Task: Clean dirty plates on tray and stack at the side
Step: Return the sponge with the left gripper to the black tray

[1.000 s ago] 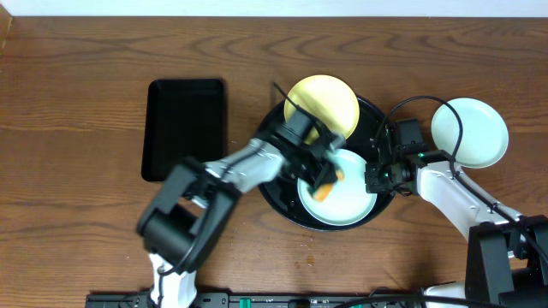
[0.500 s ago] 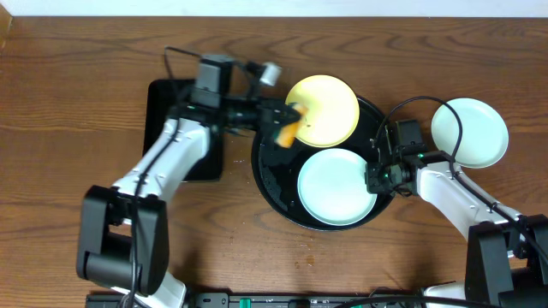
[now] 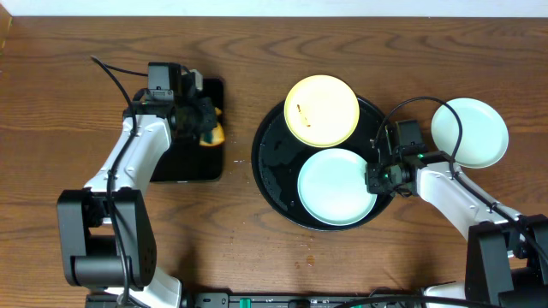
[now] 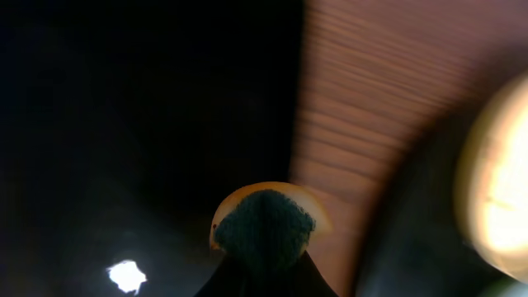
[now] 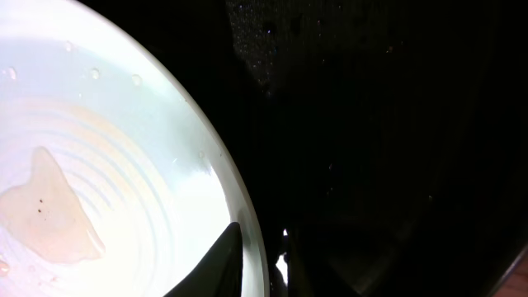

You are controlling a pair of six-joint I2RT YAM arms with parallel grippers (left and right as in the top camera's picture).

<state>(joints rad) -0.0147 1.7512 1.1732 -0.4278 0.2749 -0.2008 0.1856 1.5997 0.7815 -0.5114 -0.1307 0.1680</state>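
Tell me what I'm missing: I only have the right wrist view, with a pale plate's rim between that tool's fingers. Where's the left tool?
Observer: The left tool is far off to the left, over the rectangular black tray, shut on a sponge.
Operator: Any dirty plates out there?
Observer: Yes. The yellow plate on the round tray shows a small brown smear near its left edge.
Operator: Is anything set aside yet?
Observer: One mint-white plate sits alone on the table, just right of the round tray.
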